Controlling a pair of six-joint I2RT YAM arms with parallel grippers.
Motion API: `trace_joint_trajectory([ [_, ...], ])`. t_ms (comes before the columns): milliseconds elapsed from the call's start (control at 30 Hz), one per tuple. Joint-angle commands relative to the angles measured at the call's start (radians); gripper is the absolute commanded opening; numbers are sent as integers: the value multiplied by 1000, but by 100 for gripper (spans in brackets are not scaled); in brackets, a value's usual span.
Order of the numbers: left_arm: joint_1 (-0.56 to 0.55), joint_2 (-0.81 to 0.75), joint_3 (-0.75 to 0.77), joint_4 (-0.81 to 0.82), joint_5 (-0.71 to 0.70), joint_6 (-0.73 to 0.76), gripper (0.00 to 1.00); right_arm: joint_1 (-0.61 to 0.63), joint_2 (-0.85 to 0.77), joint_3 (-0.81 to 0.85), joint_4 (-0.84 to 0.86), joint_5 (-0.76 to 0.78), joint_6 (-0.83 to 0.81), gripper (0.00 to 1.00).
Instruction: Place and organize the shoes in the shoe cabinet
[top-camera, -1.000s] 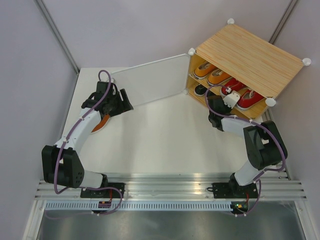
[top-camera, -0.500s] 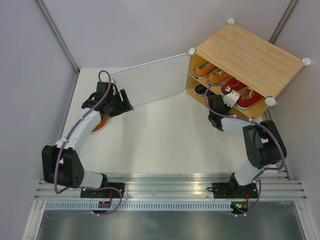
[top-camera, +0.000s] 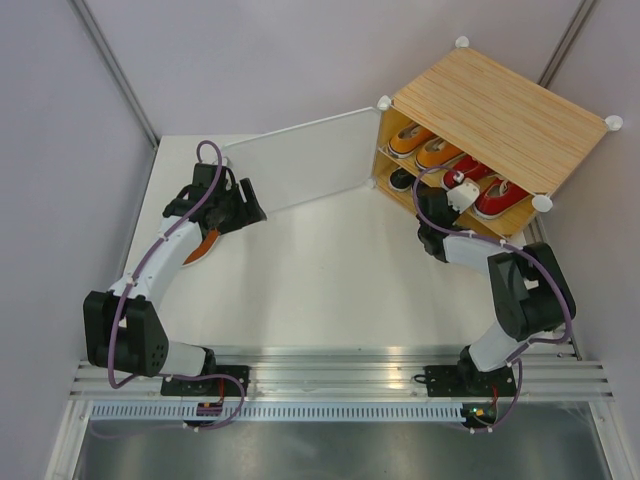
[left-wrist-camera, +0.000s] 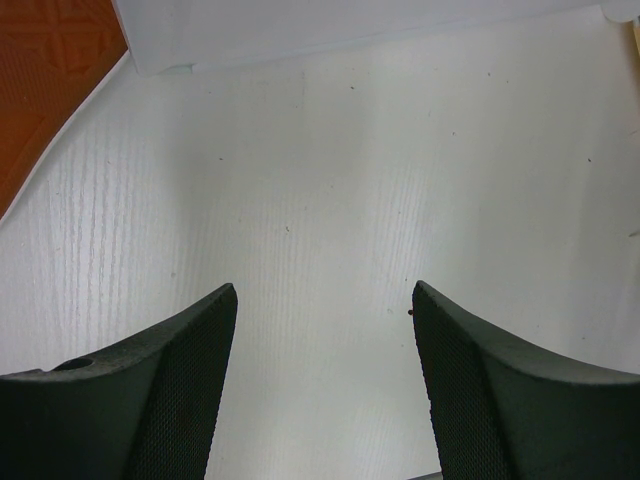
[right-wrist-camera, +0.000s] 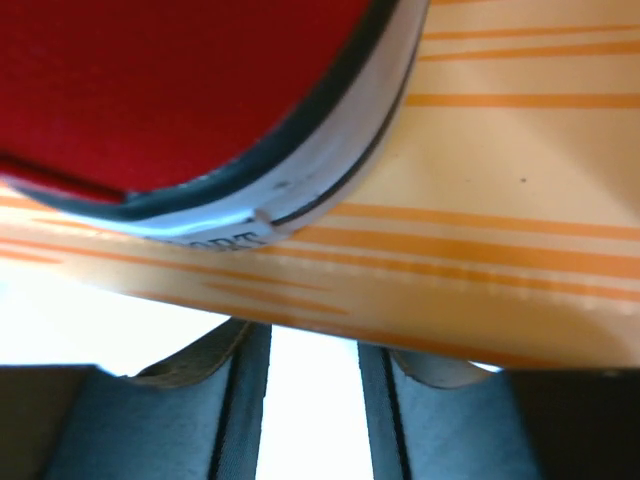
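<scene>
The shoe cabinet (top-camera: 500, 110) stands at the back right with its frosted door (top-camera: 300, 160) swung open to the left. Its upper shelf (right-wrist-camera: 500, 170) carries two orange shoes (top-camera: 424, 146) and two red shoes (top-camera: 486, 186). A black shoe (top-camera: 402, 180) lies on the level below. My right gripper (top-camera: 457, 194) (right-wrist-camera: 310, 400) is at the shelf's front edge, open, just below a red shoe's heel (right-wrist-camera: 180, 90) and holding nothing. One shoe (top-camera: 204, 246) lies orange sole up (left-wrist-camera: 45, 80) on the table by my left arm. My left gripper (top-camera: 250, 206) (left-wrist-camera: 325, 380) hovers open over the bare table.
The open door's lower edge (left-wrist-camera: 350, 25) runs just ahead of my left gripper. Grey walls close in the white table (top-camera: 330, 270) at the left and back. The aluminium rail (top-camera: 340, 375) with both arm bases lines the near edge.
My right gripper has opened. The left arm has not moved.
</scene>
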Motion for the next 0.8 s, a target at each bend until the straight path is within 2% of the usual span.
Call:
trace_joint_trajectory([
  [0,6,-36,-3,2,-9,11,75,-81,-21,-1,11,-38,45,45],
  [167,6,-34,-2,2,-2,8,75,-72,-87,10,-91,-85,55,52],
  [333,6,-36,-2,4,-3,7,75,-50,-138,4,-174,-131,70,54],
  [433,6,-36,-2,4,0,5,75,-27,-180,-7,-223,-162,55,60],
  [633,6,-40,-2,4,0,3,75,17,-243,-17,-305,-246,1,62],
  [767,6,-42,-2,4,-2,5,75,27,-260,-10,-346,-360,-71,62],
])
